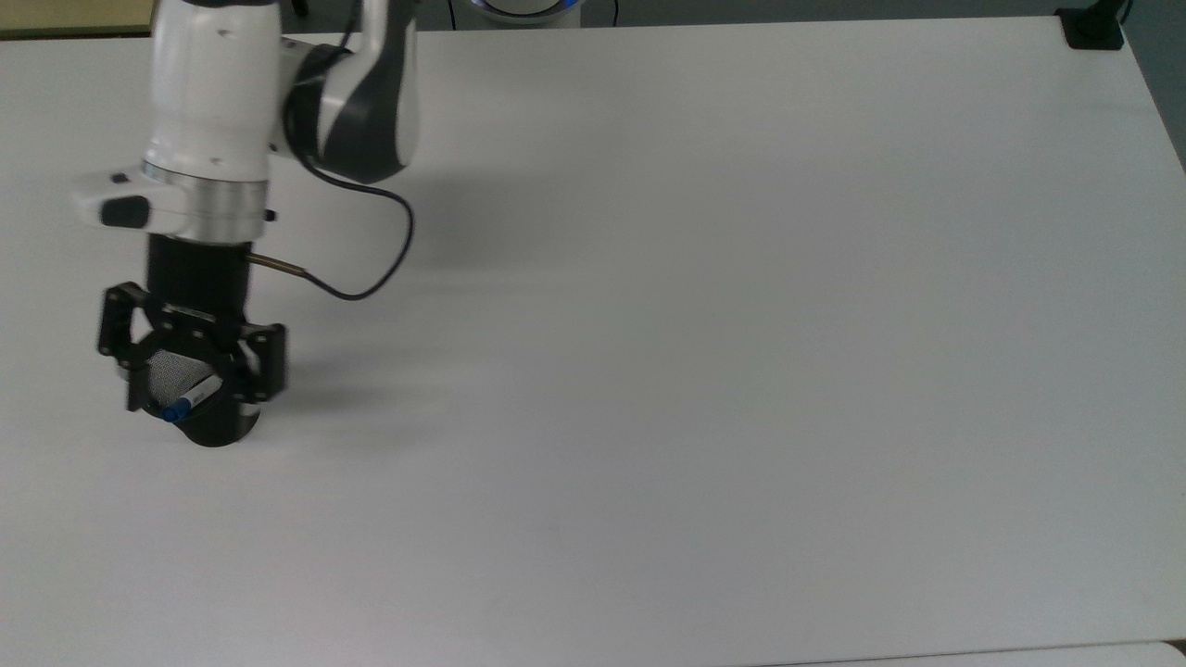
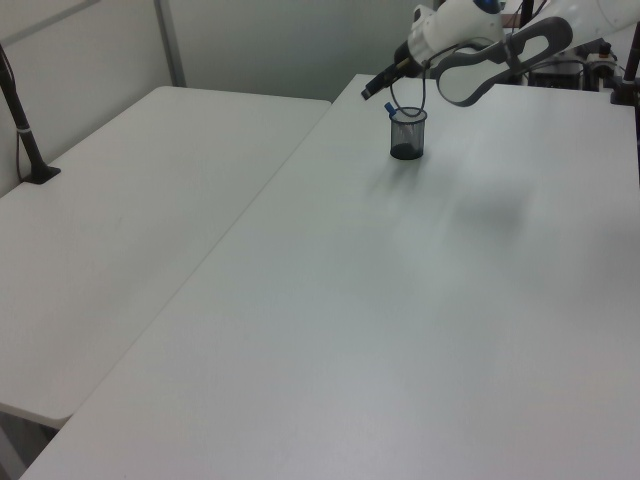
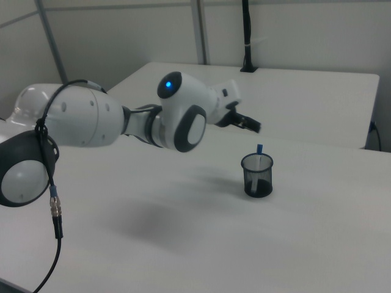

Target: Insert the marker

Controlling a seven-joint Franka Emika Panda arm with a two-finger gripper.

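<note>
The marker leans inside the black mesh cup, free of the fingers, at the top view's left. In the right view the marker stands in the cup with its blue end above the rim. In the left view the blue end of the marker pokes out of the cup. My gripper hovers open at a slant above the cup with both fingers higher than the rim. The right view puts the gripper a little above and behind the cup.
The white table stretches wide to the top view's right of the cup. A second white table adjoins it at the left view's left. A black cable loops off the wrist, and a black clamp sits at the far corner.
</note>
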